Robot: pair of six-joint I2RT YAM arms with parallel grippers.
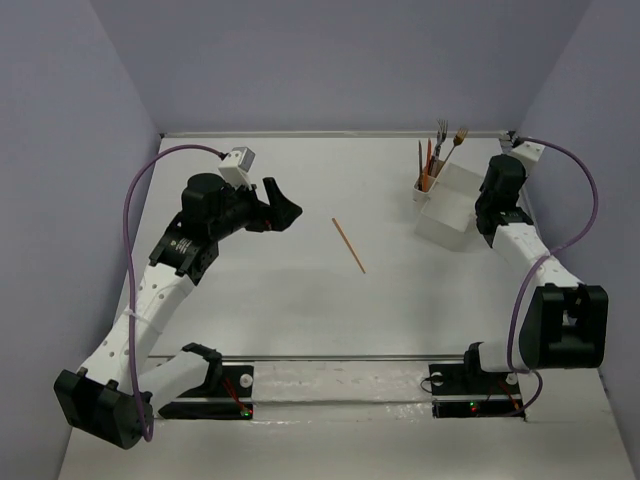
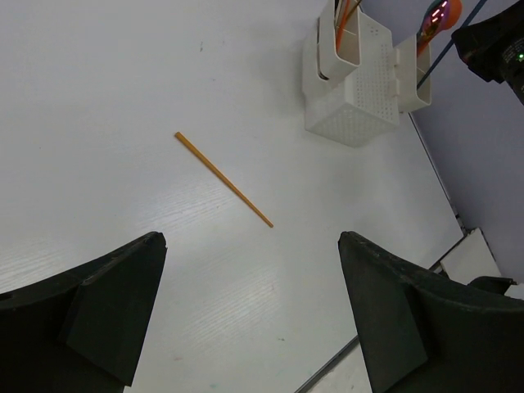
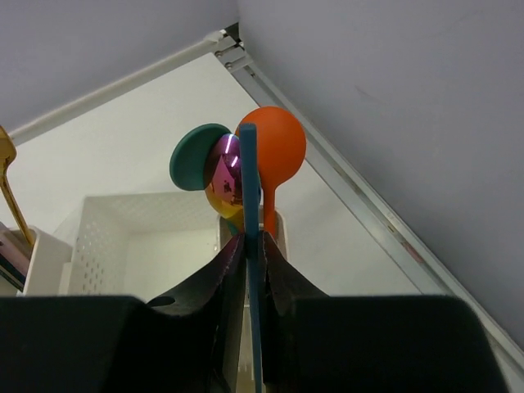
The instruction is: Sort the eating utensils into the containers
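Note:
An orange stick (image 1: 349, 245) lies alone mid-table; the left wrist view shows this stick (image 2: 223, 178) ahead of my left gripper (image 2: 252, 239), which is open and empty. The white bin (image 1: 450, 210) stands at the back right, and its far tan cup (image 1: 428, 185) holds several upright forks and sticks. My right gripper (image 3: 253, 237) is at the bin's right end, shut on a thin blue utensil (image 3: 249, 188) over the near cup (image 3: 280, 223). That cup holds an orange spoon (image 3: 274, 147), a teal spoon (image 3: 192, 155) and a purple-gold spoon (image 3: 223, 176).
The right side wall and its metal floor rail (image 3: 352, 188) run close beside the right gripper. The back wall stands just behind the bin. My left gripper (image 1: 285, 210) hovers left of the table's centre. The arm bases sit along the near edge.

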